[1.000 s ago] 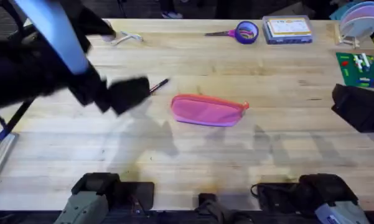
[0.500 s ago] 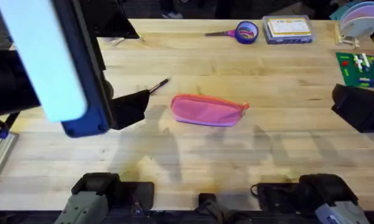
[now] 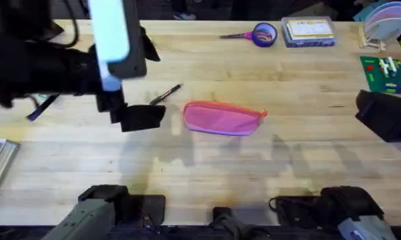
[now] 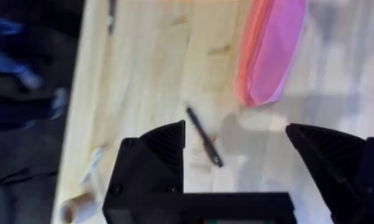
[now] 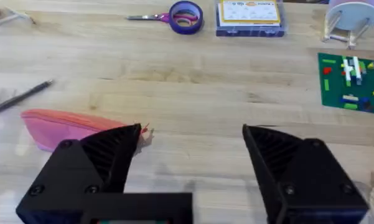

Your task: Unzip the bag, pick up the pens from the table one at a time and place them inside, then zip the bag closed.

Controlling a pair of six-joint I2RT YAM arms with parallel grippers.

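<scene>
Pink bag (image 3: 223,118) lying near centre of the wooden surface (image 3: 253,173), zip apparently shut, nothing visibly inside; one dark pen (image 3: 165,93) resting loose just off its 10 o'clock end, clear of the fabric. Left tool (image 4: 236,149) hovering with jaws spread wide and empty, the pen between the fingertips in the wrist view; right tool (image 5: 193,140) parked well out at 3 o'clock of the bag, jaws likewise apart, holding nothing. Judged barely started: unzipping not done, pen not loaded, closing zip still to come; other pens not made out.
</scene>
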